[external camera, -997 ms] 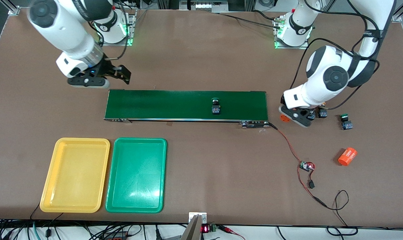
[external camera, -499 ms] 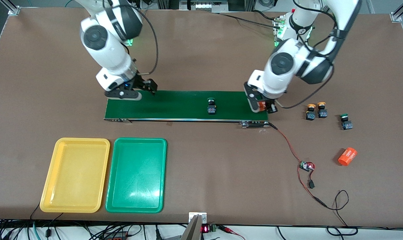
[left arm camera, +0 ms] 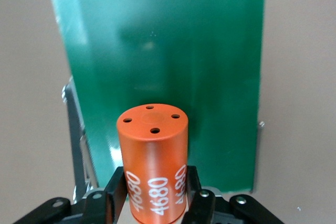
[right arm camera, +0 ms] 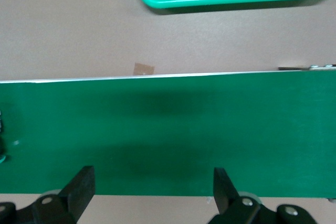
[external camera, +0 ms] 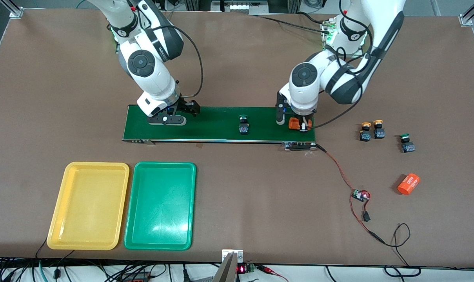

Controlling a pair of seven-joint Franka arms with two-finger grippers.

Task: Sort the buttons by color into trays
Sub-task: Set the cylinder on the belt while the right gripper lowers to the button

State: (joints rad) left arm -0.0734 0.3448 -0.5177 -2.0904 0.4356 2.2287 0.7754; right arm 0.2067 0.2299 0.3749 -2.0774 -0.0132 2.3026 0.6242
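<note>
Front view showed the left pincer clenched on an orange cylinder over the conveyor belt; released there, it might travel among the buttons. Right pincer hung spread over the belt. One green-capped button sat mid-belt.

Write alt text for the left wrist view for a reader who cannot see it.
The left gripper holds an orange cylinder with white printed digits horizontally over one end of the dark-green conveyor belt. Four small holes mark the cylinder's flat end, and brown table shows along both sides of the belt.
</note>
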